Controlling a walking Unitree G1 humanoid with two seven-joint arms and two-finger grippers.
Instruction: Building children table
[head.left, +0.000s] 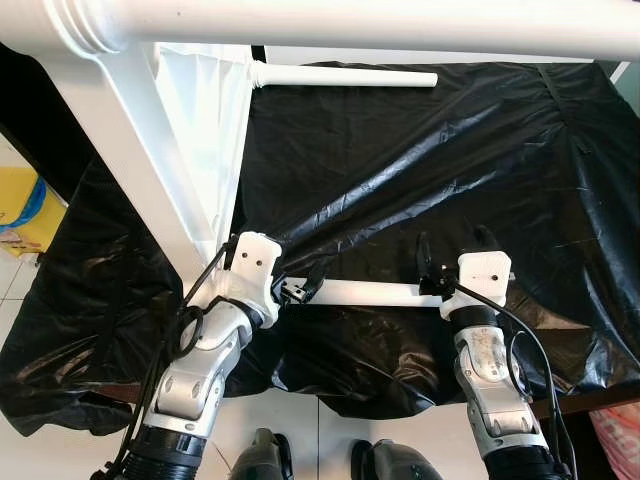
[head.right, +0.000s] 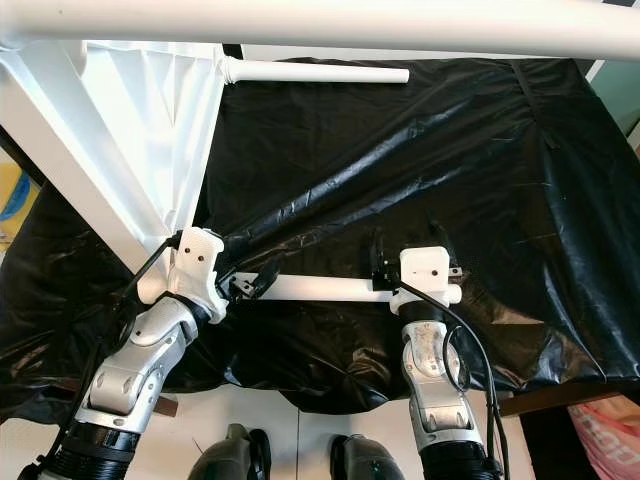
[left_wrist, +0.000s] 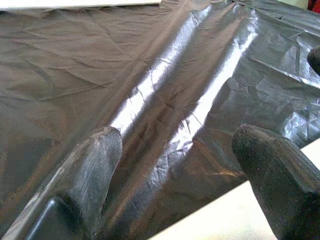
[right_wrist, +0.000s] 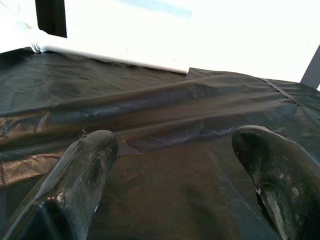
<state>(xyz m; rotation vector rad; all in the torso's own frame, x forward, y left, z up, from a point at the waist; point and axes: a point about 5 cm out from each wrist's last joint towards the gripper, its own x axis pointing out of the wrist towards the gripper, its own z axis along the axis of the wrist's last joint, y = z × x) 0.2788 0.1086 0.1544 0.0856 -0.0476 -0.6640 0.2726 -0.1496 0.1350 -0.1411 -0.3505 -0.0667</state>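
From where I stand, the robot is bent over a surface draped in a crinkled black plastic sheet (head.left: 420, 150), with the white children's table lying on its side on it. A short white leg (head.left: 360, 292) lies on the near part of the sheet, its long axis running left to right, straight across between the two arms. The left gripper (head.left: 300, 287) sits at the leg's left end and the right gripper (head.left: 428, 270) at its right end, so both are about equally close, each touching or just beside its own end.

In both wrist views the black fingers stand spread apart over the sheet with nothing between them: the left gripper's fingers (left_wrist: 95, 165) are parted and empty, with a pale strip of the leg just beside one of them, and the right gripper's fingers (right_wrist: 85, 165) are likewise parted and empty.

On the left, a large white frame (head.left: 150, 150) rises at a slant, with a thick white rail crossing the top of the head views. Another white leg (head.left: 345, 76) lies at the far side of the sheet, also left to right, joined to the frame at its left end.

I judge the near leg is the piece in hand. Because it lies crosswise, the fingers must close across its width, and either arm could take it.
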